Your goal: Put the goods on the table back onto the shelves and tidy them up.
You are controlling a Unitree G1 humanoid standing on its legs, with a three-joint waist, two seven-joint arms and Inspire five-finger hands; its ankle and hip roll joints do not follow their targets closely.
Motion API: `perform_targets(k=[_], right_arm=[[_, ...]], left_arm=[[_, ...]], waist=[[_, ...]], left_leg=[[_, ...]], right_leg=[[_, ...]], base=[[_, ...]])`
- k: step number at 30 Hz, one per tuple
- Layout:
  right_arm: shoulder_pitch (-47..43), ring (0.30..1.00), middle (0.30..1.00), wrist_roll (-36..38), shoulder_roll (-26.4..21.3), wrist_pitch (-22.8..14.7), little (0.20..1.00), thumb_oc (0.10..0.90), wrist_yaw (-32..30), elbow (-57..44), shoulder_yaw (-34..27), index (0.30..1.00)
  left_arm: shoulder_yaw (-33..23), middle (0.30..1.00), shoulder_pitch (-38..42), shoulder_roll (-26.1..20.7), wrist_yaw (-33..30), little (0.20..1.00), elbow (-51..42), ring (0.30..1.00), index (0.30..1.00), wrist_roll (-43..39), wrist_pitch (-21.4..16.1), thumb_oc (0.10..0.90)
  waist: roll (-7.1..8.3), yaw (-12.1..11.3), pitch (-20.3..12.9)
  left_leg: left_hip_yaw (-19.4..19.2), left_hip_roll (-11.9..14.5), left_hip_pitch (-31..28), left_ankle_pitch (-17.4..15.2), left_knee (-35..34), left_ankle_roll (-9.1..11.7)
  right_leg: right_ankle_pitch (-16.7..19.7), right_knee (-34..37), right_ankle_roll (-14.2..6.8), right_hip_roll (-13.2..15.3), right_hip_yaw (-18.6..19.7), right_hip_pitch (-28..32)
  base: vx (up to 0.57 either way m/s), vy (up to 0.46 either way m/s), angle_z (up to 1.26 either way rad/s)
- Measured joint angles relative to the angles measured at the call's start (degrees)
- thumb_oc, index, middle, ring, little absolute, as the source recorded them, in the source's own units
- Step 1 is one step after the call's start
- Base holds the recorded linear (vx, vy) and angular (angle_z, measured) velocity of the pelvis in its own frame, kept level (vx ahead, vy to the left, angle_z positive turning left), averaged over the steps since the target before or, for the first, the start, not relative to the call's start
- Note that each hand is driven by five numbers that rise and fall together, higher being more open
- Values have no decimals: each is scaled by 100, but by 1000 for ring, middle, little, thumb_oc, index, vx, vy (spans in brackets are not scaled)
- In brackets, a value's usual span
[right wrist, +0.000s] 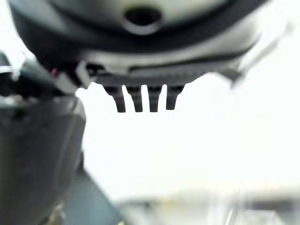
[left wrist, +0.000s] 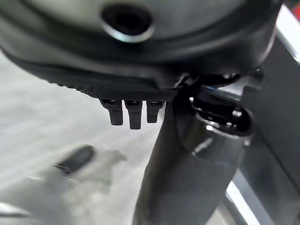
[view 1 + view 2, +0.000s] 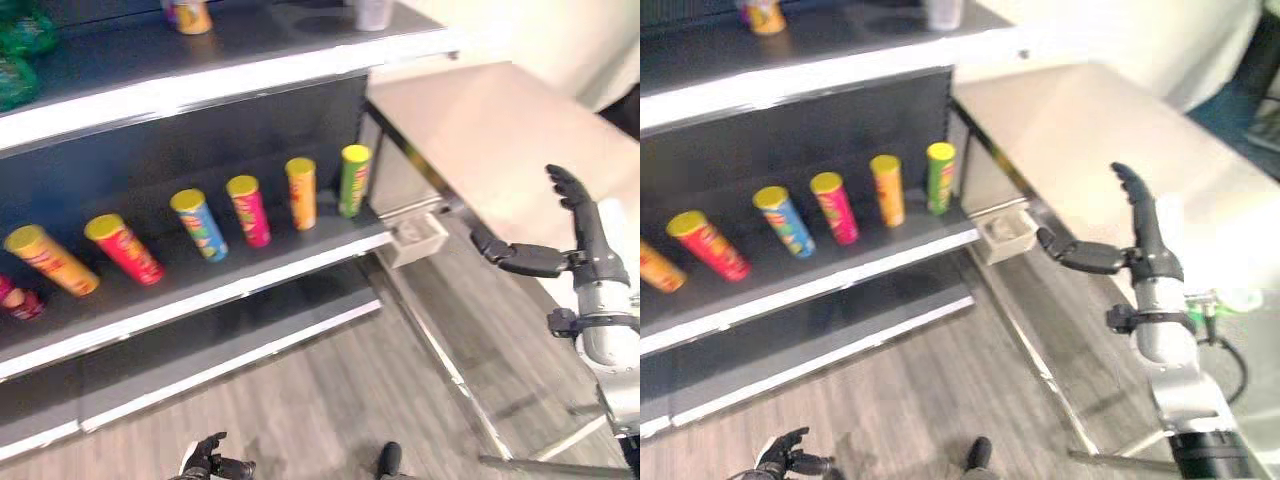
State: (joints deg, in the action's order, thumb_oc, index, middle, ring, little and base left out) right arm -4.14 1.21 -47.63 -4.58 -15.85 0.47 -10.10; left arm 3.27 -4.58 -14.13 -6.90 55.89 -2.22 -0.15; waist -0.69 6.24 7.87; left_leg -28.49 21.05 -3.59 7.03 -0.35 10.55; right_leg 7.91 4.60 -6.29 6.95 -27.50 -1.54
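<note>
Right hand (image 3: 580, 240) raised over table (image 3: 480, 130), fingers straight, thumb out, grasping nothing. Left hand (image 3: 215, 462) hangs low, relaxed, empty. At least 7 cans (image 3: 247, 210) lean in row on shelf (image 3: 200, 290), likely already stocked.

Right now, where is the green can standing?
The green can stands upright on the middle shelf, at the row's right end, beside the orange can and near the table.

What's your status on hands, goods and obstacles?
Right robot hand open, raised by the table, holding nothing. Left robot hand low, holding nothing. Cans stand in a row on the middle shelf. Nothing blocking.
</note>
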Motion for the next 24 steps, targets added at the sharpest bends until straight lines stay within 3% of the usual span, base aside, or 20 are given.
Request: perform_targets(k=[2, 4, 5, 6, 7, 8, 9, 10, 11, 12, 14, 15, 16, 17, 18, 19, 22, 24], right_arm=[[2, 900, 900, 1, -29, -21, 900, 800, -34, -123, -107, 900], [30, 900, 900, 21, -41, -258, 900, 800, -100, -323, -276, 900], [51, 900, 900, 34, -68, -289, 900, 800, -98, -394, -319, 900], [101, 900, 900, 36, -117, -337, 900, 800, -95, -445, -375, 900], [145, 900, 900, 38, -238, -371, 900, 800, -98, -459, -394, 900], [146, 900, 900, 36, -511, -374, 900, 800, -72, -481, -286, 900], [154, 900, 900, 35, -686, -417, 900, 800, -57, -536, -267, 900], [126, 900, 900, 37, -739, -437, 900, 800, -56, -570, -296, 900], [131, 900, 900, 47, -747, -431, 900, 800, -66, -538, -322, 900], [177, 900, 900, 85, -746, -416, 900, 800, -70, -511, -341, 900], [264, 900, 900, 192, -663, -417, 900, 800, -69, -487, -364, 900], [265, 900, 900, 213, -617, -430, 900, 800, -65, -455, -361, 900], [259, 900, 900, 276, -516, -464, 900, 800, -49, -386, -358, 900], [249, 900, 900, 347, -457, -472, 900, 800, -32, -303, -313, 900], [251, 900, 900, 454, -459, -462, 900, 800, 41, -264, -291, 900], [294, 900, 900, 589, -417, -461, 900, 800, 94, -245, -307, 900], [380, 900, 900, 980, -188, -470, 900, 800, 417, -255, -286, 900], [386, 900, 900, 1189, -190, -474, 900, 800, 605, -330, -286, 900]], left_arm=[[6, 900, 37, -2, 0, 900, 49, 900, 900, -2, 25, 800], [68, 900, 48, -3, 0, 900, 71, 900, 900, -45, 39, 800], [107, 900, 42, -12, -3, 900, 69, 900, 900, -115, 39, 800], [115, 900, 30, -11, 3, 900, 51, 900, 900, -122, 38, 800], [100, 900, -5, -9, 10, 900, -17, 900, 900, -152, 36, 800], [39, 900, -71, -19, 2, 900, -127, 900, 900, -244, 19, 800], [69, 900, -120, -39, 4, 900, -210, 900, 900, -284, 20, 800], [59, 900, -184, -22, 50, 900, -201, 900, 900, -313, -5, 800], [-6, 900, -213, 7, 91, 900, -194, 900, 900, -451, -7, 800], [2, 900, -217, 20, 105, 900, -192, 900, 900, -453, -10, 800], [99, 900, -144, -6, 127, 900, -176, 900, 900, -448, -49, 800], [112, 900, -125, -1, 139, 900, -174, 900, 900, -451, -73, 800], [120, 900, -124, 1, 138, 900, -156, 900, 900, -456, -89, 800], [122, 900, -131, 18, 146, 900, -109, 900, 900, -492, -120, 800], [107, 900, -138, 52, 144, 900, -70, 900, 900, -504, -134, 800], [112, 900, -169, 95, 145, 900, -22, 900, 900, -490, -135, 800], [124, 900, -172, -15, 165, 900, 54, 900, 900, -444, -121, 800], [122, 900, -163, -78, 208, 900, 41, 900, 900, -444, -121, 800]], waist=[[10, 81, -6], [17, 81, -7], [18, 73, -8], [14, 48, -3], [43, 51, 22], [172, -110, 83], [362, -232, 155], [436, -274, 193], [448, -200, 206], [361, -186, 216], [366, -204, 239], [373, -203, 243], [380, -269, 247], [375, -409, 249], [294, -463, 256], [62, -296, 270], [212, -235, 273], [225, -165, 278]], left_leg=[[-45, 115, -33, 59, 118, -82], [-53, 286, -29, 303, 467, -386], [-10, 367, -15, 521, 655, -348], [134, 468, 36, 756, 902, -171], [451, 524, 182, 998, 1325, 17], [1229, 553, 749, 1265, 2213, 52], [1898, 132, 965, 380, 2280, 352], [1874, -168, 967, -148, 1885, 205], [1595, -322, 1023, -177, 1417, 150], [1468, -420, 1052, -160, 1182, 126], [1598, -880, 1244, -163, 818, 110], [1830, -1154, 1310, -190, 606, 96], [2302, -1380, 1223, -257, 289, -43], [2637, -1573, 1100, -294, -106, -108], [2615, -1594, 995, -257, -238, -165], [2577, -1469, 909, 82, -232, -549], [2200, -1584, 585, 88, -482, -681], [2105, -1709, 538, 73, -479, -766]], right_leg=[[-43, -7, 47, -107, 108, -5], [-139, -30, 189, -209, 236, 56], [-210, -29, 283, -257, 275, 130], [-278, -19, 381, -311, 301, 221], [-256, -14, 615, -397, 458, 245], [-276, -30, 721, -364, 708, 214], [-263, 33, 774, -207, 979, 174], [-166, 69, 725, -84, 1007, 166], [-189, 71, 730, -128, 1054, 194], [-253, 77, 777, -222, 1088, 261], [-396, 113, 844, -299, 1246, 280], [-391, 100, 826, -341, 1414, 243], [-389, 72, 809, -365, 1598, 224], [-371, 74, 777, -414, 1857, 218], [-335, 74, 701, -484, 1855, 243], [-408, 115, 605, -694, 1864, 380], [-539, 115, 411, -489, 1872, 465], [-509, 113, 273, -331, 1830, 473]], base=[[46, -269, -36], [52, -237, -41], [29, -259, -26], [11, -213, -19], [-43, -136, -51], [-31, -25, -90], [-13, 11, -111], [48, 19, -85], [60, 25, -52], [45, 21, -36], [91, 33, -45], [95, 53, -62], [35, 37, -90], [38, 43, -102], [107, 72, -87], [134, 96, -49], [74, 73, -43], [40, 48, -26]])
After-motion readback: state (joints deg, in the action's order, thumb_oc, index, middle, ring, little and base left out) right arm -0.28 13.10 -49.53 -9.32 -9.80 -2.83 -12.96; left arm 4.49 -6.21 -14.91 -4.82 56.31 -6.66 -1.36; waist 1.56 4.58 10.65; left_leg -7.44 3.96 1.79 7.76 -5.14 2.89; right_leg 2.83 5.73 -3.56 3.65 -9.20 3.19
